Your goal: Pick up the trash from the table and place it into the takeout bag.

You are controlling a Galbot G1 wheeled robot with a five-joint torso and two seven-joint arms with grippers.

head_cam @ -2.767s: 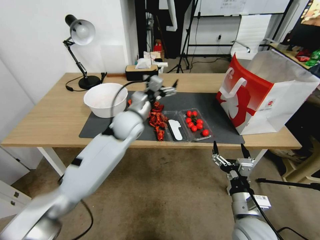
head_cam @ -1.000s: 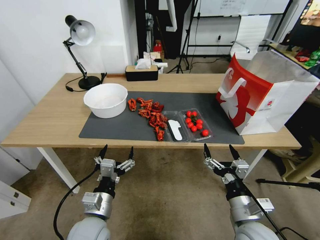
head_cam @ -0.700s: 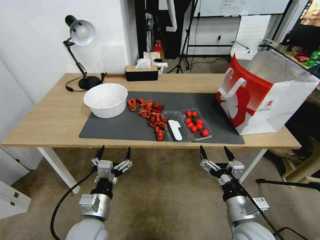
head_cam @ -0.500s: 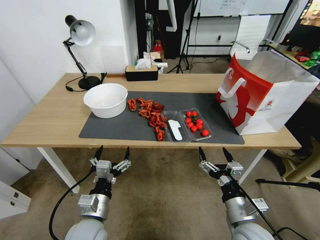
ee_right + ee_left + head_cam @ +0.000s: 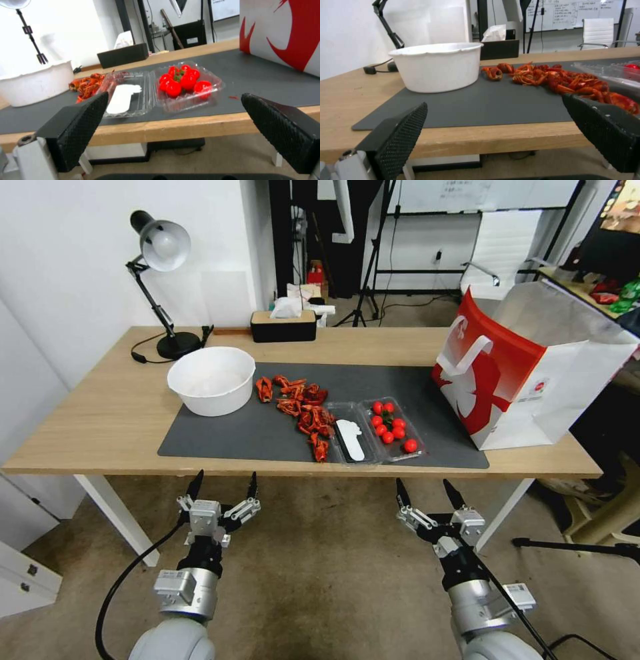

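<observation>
The trash lies on the dark mat (image 5: 227, 437) of the table (image 5: 100, 413). It is a heap of red crayfish shells (image 5: 303, 410) (image 5: 560, 77) and an open clear clamshell (image 5: 377, 432) (image 5: 133, 100) holding small red tomatoes and a white label. A white bowl (image 5: 211, 380) (image 5: 436, 66) stands left of the shells. The red-and-white takeout bag (image 5: 527, 367) (image 5: 283, 30) stands open at the table's right end. My left gripper (image 5: 225, 481) (image 5: 495, 105) and right gripper (image 5: 423, 488) (image 5: 176, 97) hang open and empty in front of the table's front edge, pointing toward it.
A black desk lamp (image 5: 160, 247) stands at the back left with its cord on the tabletop. A black tissue box (image 5: 283, 323) sits at the back middle. White table legs (image 5: 113, 510) flank the grippers, and a carpeted floor lies beneath them.
My left arm has pulled back from over the shells to in front of the table's front edge. The left gripper has come down a good way, and the right has stayed at about the same height. The things on the table have not moved.
</observation>
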